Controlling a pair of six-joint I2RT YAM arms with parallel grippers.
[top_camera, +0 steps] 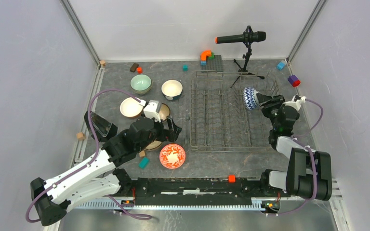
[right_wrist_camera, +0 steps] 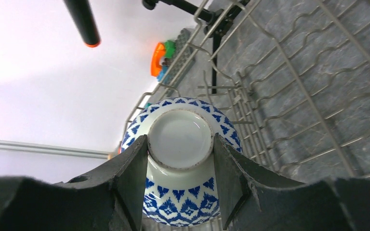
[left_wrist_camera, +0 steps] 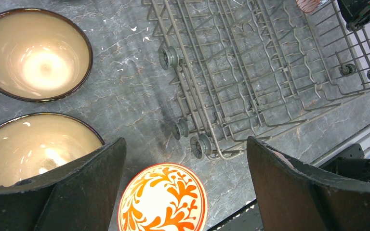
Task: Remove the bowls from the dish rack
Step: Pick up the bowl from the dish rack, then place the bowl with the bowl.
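Observation:
The grey wire dish rack stands right of centre, with no bowl resting in it in the top view. My right gripper is shut on the foot ring of a blue-white zigzag bowl, held on edge above the rack's far right part. My left gripper hangs open left of the rack, with nothing between its fingers. A red-white patterned bowl lies on the table under it, two beige brown-rimmed bowls to its left. Pale green and cream bowls sit farther back.
A microphone on a tripod stands at the rack's far end, its legs reaching the rack. A grey studded plate with blocks lies behind. Loose toy blocks: teal, red, purple-red. Walls close in on both sides.

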